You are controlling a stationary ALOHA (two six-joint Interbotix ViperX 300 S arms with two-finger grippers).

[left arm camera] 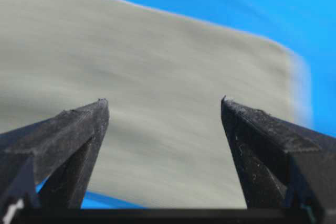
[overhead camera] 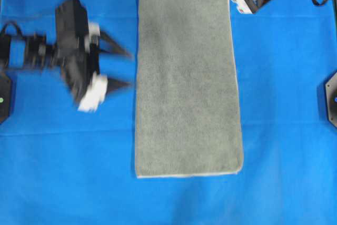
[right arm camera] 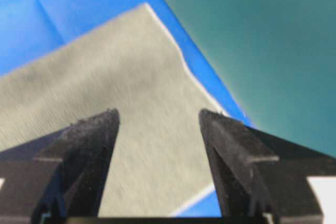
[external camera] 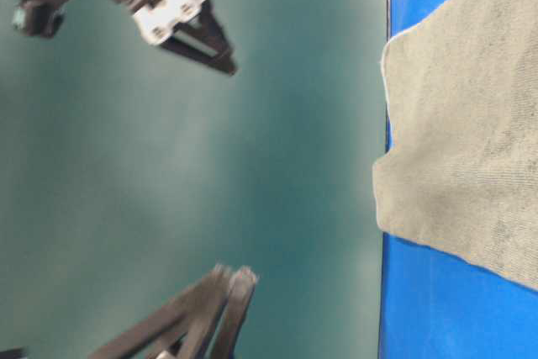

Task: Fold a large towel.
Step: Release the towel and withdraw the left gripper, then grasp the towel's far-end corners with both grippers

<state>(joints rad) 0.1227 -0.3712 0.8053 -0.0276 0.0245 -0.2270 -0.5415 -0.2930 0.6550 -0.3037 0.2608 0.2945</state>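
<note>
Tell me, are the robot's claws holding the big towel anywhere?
No. The left gripper and right gripper are both open and empty; the towel lies flat on the blue sheet.

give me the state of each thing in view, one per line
large towel: lying flat on the blue sheet, folded into a long narrow strip, top end near the sheet's far edge
left gripper: open, empty, beside the towel's left edge, not touching it
right gripper: open, empty, over the towel's top right corner
blue sheet: spread flat under the towel
</note>
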